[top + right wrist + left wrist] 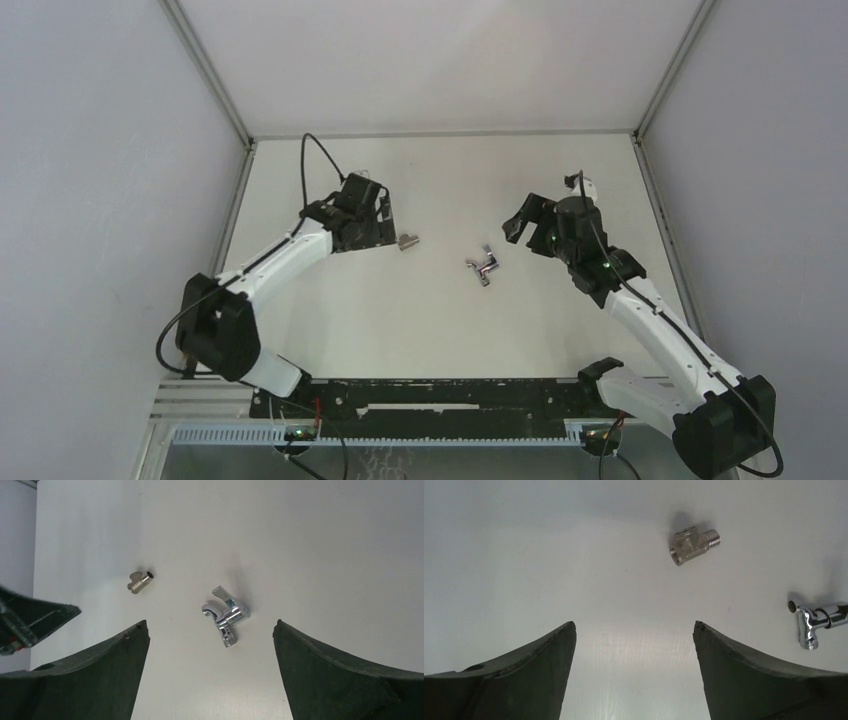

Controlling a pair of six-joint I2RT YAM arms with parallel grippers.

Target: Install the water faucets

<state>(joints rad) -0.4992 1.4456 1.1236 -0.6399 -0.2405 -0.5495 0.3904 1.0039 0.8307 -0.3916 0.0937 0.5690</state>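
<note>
Nothing joined yet: chrome tap and grey stub lie apart, untouched; left gripper and right gripper spread wide, empty.

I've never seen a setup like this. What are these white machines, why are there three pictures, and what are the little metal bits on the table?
The white machines are two robot arms bolted at the near edge of a white table. The wide picture comes from a fixed camera above and behind them. The other two come from small cameras on each wrist; the dark wedges at the bottom of those views are the arm's own fingers.

Each arm ends in a two-finger end effector. The left end effector and the right end effector are both open and hold nothing.

Two small parts lie apart on the table: a dull-grey fitting near the left arm, and a shiny chrome tap near the right arm. They are the faucet pieces and are not yet joined.
</note>
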